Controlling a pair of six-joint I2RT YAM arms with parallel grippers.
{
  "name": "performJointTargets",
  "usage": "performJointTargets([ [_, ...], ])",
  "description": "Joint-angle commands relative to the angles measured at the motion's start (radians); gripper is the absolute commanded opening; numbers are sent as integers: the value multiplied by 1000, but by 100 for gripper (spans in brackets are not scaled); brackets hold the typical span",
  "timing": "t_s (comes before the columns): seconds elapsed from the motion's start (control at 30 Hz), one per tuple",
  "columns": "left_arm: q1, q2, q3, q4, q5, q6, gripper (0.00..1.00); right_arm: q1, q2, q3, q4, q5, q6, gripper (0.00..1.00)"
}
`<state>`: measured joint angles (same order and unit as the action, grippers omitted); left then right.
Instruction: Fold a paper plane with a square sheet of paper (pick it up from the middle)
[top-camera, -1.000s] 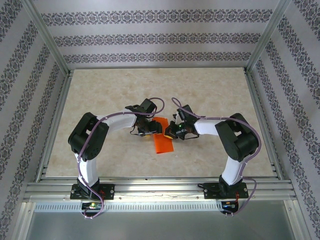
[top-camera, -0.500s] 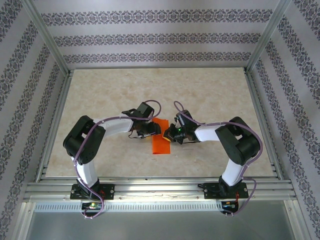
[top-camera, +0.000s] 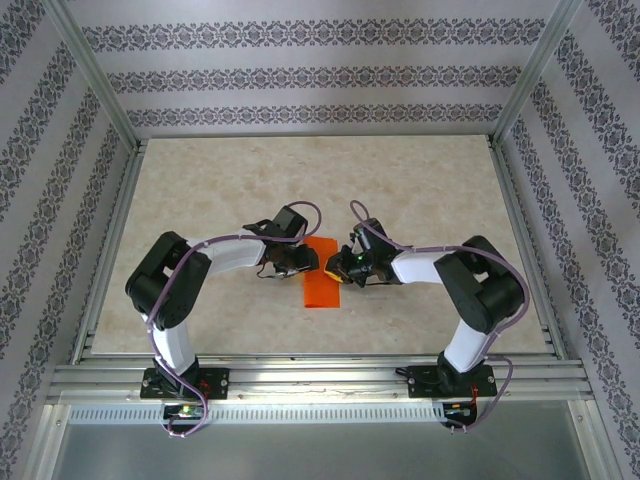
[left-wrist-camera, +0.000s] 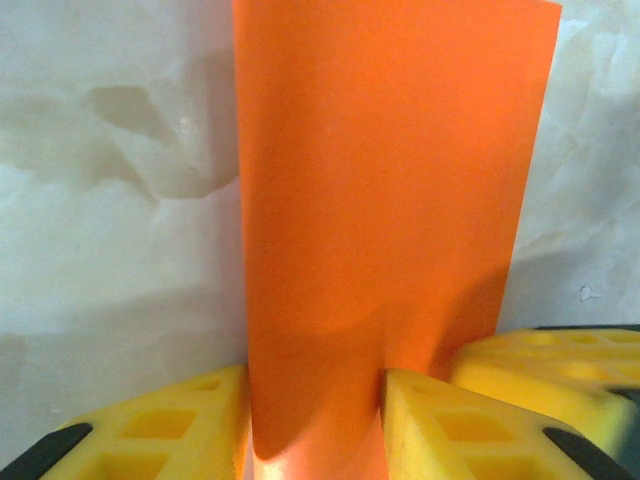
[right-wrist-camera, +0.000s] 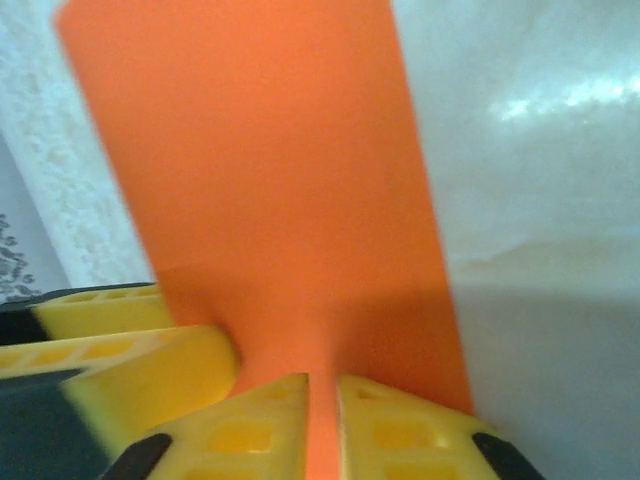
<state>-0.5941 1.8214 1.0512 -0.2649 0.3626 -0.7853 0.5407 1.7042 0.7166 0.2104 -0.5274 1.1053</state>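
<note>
The square sheet of paper (top-camera: 322, 285) lies on the table (top-camera: 420, 190) approx mid-table, a bit toward the near edge, btwn the two claws. From above it reads as a narrow rectangle running near-to-far, so prob. folded over or bowed; can't tell which.

The left gripper (top-camera: 300, 262) sits at the sheet's left edge, toward its far end. In the left wrist view its yellow fingers (left-wrist-camera: 200, 400) stand partly apart w/ orange paper showing btwn them, and nothing looks clamped. The right gripper (top-camera: 338, 268) is at the right edge, opposite. Its jaws are almost together, just a thin slit w/ orange in it. Can't tell if it pinches the paper or only sits over it.

Risks (judgement only):
- Both claws crowd the same part of the sheet, tips just beside each other, so fingers could bump and knock it askew.
- Thin paper on a smooth marble-look top: if one side pushes w/o the other holding, the sheet slides or turns. Any crease then lands off-centre and the plane comes out lopsided.
- Too hard a sideways squeeze would crumple it, not crease it.
- If the right claw has no real hold, a lift drops that side.

Containers: none in play. The table is the only bearer, and the sheet rests straight on it.
</note>
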Motion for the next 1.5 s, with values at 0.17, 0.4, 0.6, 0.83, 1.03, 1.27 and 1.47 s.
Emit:
performJointTargets([
  [0.17,-5,31,50,-76,-4,51,41,-125,-268,-39,-97,85,-55,22],
  [0.4,-6,41,74,-120,-4,86,43,-212,-362,-147,-108,105,-56,22],
  [0.6,-6,72,100,-168,-6,131,43,-220,-355,-154,-102,82,-56,23],
  [0.83,-6,87,130,-225,-30,167,43,-217,-349,-146,-100,64,-58,23],
  [1.03,-6,106,154,-269,-50,191,43,-212,-347,-137,-109,56,-68,23],
  [1.27,-6,113,168,-299,-79,204,42,-203,-333,-129,-107,42,-73,21],
  [1.47,-7,117,164,-291,-73,212,44,-194,-318,-120,-105,36,-74,20],
])
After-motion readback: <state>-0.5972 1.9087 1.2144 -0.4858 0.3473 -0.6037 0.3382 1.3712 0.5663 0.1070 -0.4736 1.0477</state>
